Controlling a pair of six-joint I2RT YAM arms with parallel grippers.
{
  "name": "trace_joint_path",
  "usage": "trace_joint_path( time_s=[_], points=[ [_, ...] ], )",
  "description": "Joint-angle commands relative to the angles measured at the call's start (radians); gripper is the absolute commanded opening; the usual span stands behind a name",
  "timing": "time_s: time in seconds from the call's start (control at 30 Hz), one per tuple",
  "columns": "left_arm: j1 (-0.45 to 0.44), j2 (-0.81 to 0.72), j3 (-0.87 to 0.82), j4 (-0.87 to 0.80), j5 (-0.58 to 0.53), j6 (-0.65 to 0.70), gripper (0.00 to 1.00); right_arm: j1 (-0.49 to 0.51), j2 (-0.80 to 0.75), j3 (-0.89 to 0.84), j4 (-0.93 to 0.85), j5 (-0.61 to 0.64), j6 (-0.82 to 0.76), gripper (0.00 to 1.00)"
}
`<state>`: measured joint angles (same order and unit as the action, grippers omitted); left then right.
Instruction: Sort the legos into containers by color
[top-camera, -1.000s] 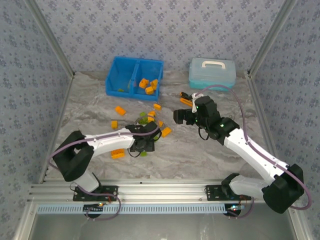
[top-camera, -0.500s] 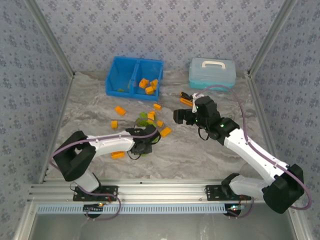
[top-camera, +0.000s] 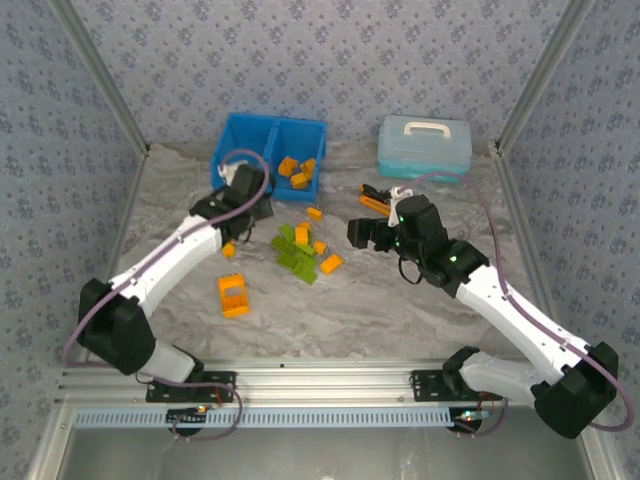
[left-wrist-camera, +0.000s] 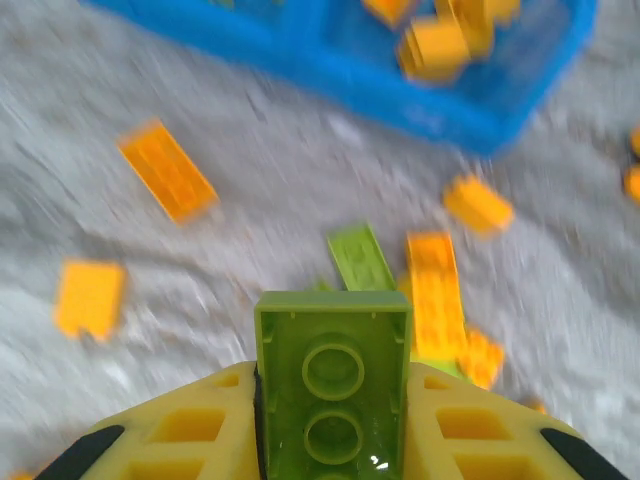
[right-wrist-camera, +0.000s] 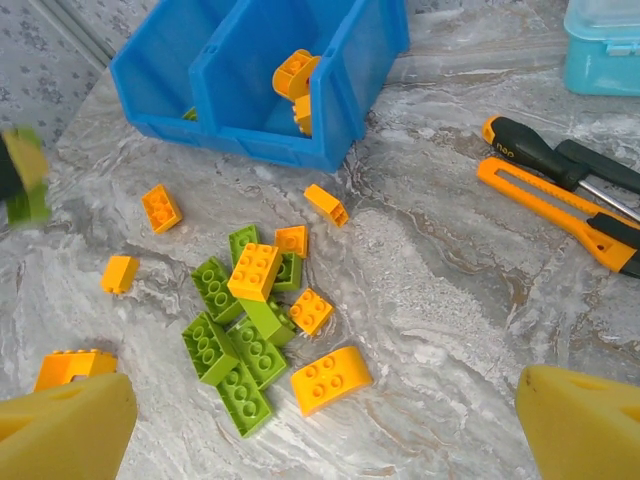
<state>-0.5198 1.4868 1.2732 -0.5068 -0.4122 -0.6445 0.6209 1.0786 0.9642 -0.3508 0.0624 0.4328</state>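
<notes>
My left gripper (top-camera: 240, 207) is shut on a lime green lego (left-wrist-camera: 332, 370), held above the table just in front of the blue bin's (top-camera: 222, 160) left compartment. In the right wrist view this lego (right-wrist-camera: 26, 176) shows blurred at the left edge. The right compartment (top-camera: 300, 150) holds several orange legos (top-camera: 296, 172); a green piece lies in the left one. A mixed pile of green and orange legos (top-camera: 300, 250) sits mid-table, with a larger orange block (top-camera: 233, 295) nearer me. My right gripper (top-camera: 360, 232) hovers open to the right of the pile (right-wrist-camera: 250, 320), holding nothing.
A pale blue lidded case (top-camera: 425, 145) stands at the back right. Orange-and-black hand tools (top-camera: 375, 197) lie in front of it, close behind my right gripper. Loose orange bricks (left-wrist-camera: 167, 168) are scattered between the pile and the bin.
My left gripper shut on a green lego at the pile's near edge, then lifted it and swung up and left toward the bin. The right arm has hardly moved.
</notes>
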Motion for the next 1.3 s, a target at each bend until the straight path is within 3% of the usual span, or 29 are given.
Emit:
trace_joint_path(
  time_s=[0.0, 0.2, 0.4, 0.63, 0.83, 0.97, 1.07, 1.27],
  points=[
    [0.089, 0.138, 0.111, 0.09, -0.03, 0.153, 0.27, 0.009, -0.028, 0.006, -0.037, -0.016, 0.02, 1.0],
    [0.228, 0.46, 0.433, 0.1, 0.051, 0.225, 0.27, 0.021, -0.073, 0.009, -0.075, -0.002, 0.021, 1.0],
    [0.261, 0.769, 0.81, 0.0, 0.052, 0.312, 0.28, 0.032, -0.114, 0.009, -0.104, 0.008, 0.041, 1.0],
    [0.273, 0.984, 1.133, -0.165, 0.076, 0.317, 0.41, 0.041, -0.143, 0.028, -0.145, 0.011, 0.062, 1.0],
    [0.28, 0.888, 1.113, -0.157, 0.091, 0.309, 0.53, 0.057, -0.156, 0.052, -0.155, -0.017, 0.08, 1.0],
    [0.279, 0.76, 1.064, -0.165, 0.104, 0.281, 0.53, 0.064, -0.156, 0.056, -0.147, -0.009, 0.079, 1.0],
    [0.274, 0.581, 0.899, -0.121, 0.14, 0.22, 0.53, 0.067, -0.156, 0.047, -0.134, 0.001, 0.081, 1.0],
    [0.206, 0.198, 0.409, -0.072, 0.241, 0.08, 0.54, 0.068, -0.15, 0.017, -0.103, 0.019, 0.083, 1.0]
  ],
)
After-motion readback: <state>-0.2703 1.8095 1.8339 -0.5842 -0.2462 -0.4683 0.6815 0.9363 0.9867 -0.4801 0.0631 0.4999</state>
